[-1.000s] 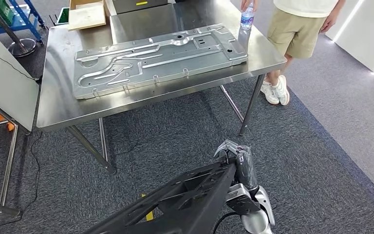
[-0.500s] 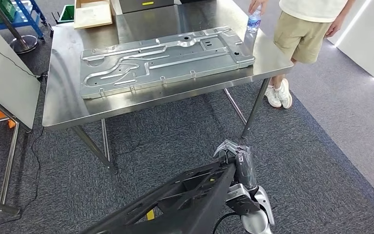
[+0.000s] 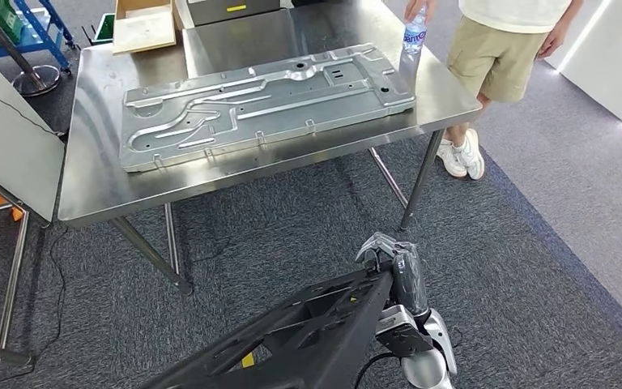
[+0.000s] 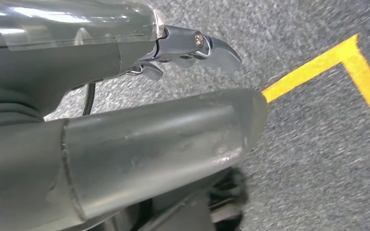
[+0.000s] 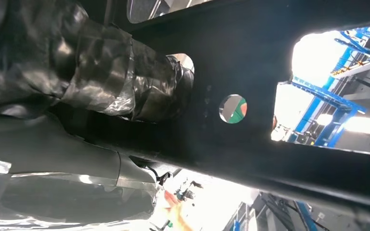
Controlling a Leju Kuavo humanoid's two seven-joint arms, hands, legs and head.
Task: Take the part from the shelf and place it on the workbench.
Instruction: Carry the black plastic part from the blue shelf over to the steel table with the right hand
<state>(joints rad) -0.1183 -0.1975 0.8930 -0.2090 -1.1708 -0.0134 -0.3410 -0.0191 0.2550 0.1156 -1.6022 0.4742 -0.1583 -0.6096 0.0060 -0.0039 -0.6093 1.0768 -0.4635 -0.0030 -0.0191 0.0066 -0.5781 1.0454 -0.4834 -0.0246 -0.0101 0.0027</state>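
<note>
A long black frame part [image 3: 308, 332] runs from the lower left up to my right hand [image 3: 397, 271], which grips its upper end low over the carpet. In the right wrist view the wrapped thumb lies against the face of the black part [image 5: 270, 72]. The steel workbench [image 3: 97, 186] stands ahead, well beyond the part. My left hand [image 4: 139, 120] hangs over the carpet, and carpet shows between its thumb and fingers.
A large stamped metal panel [image 3: 259, 101] covers most of the workbench. A person [image 3: 502, 49] stands at its far right corner with a hand on a water bottle [image 3: 411, 34]. A cardboard box [image 3: 142, 24] sits behind, a white panel [image 3: 4, 138] at left. Yellow floor tape [image 4: 347, 62].
The whole scene shifted slightly right and then back left, so the camera moved. My right hand and the black part keep the same place in the picture.
</note>
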